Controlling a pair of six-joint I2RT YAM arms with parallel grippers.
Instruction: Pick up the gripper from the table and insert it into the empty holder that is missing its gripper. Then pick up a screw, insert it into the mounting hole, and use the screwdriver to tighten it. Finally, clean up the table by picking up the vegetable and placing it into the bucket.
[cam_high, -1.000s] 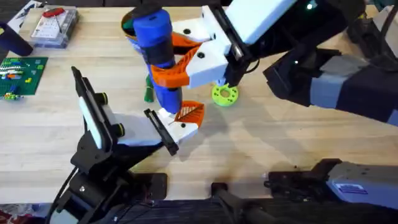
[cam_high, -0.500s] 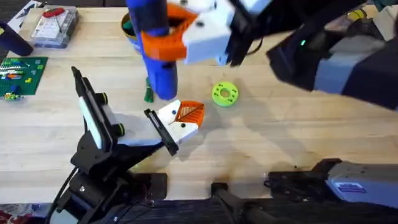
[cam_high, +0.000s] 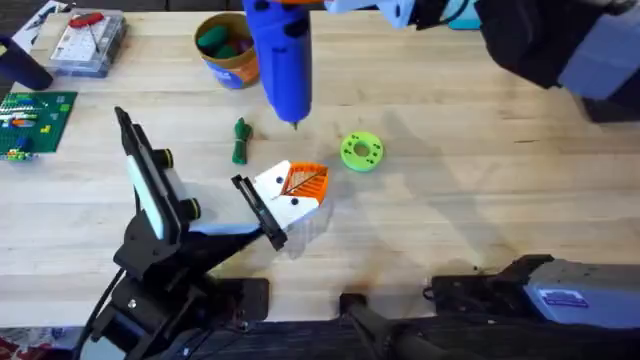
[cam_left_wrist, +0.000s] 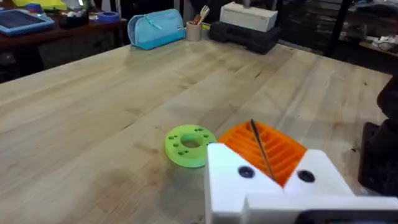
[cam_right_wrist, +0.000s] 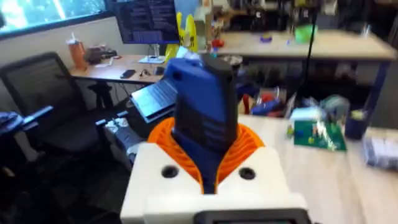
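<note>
My right gripper (cam_right_wrist: 207, 132) is shut on the blue screwdriver (cam_high: 280, 55), held high over the far side of the table (cam_high: 470, 200) with its bit pointing down, clear of everything. The white gripper block with its orange ribbed pad (cam_high: 293, 190) sits against the black holder bar (cam_high: 258, 210) at the tip of my left arm, and two dark holes show on its top. It also fills the near part of the left wrist view (cam_left_wrist: 273, 183). The dark green vegetable (cam_high: 240, 140) lies beside it on the wood. The orange bucket (cam_high: 225, 45) stands at the far edge. A screw is too small to tell.
A lime-green ring (cam_high: 361, 151) lies right of the block. A clear box with a red-handled tool (cam_high: 88, 40) and a green board (cam_high: 35, 118) sit at the far left. Dark equipment (cam_high: 500, 290) lines the near edge.
The right arm has lifted the screwdriver up and away from the gripper block, toward the far edge. The left arm and the block have stayed put.
</note>
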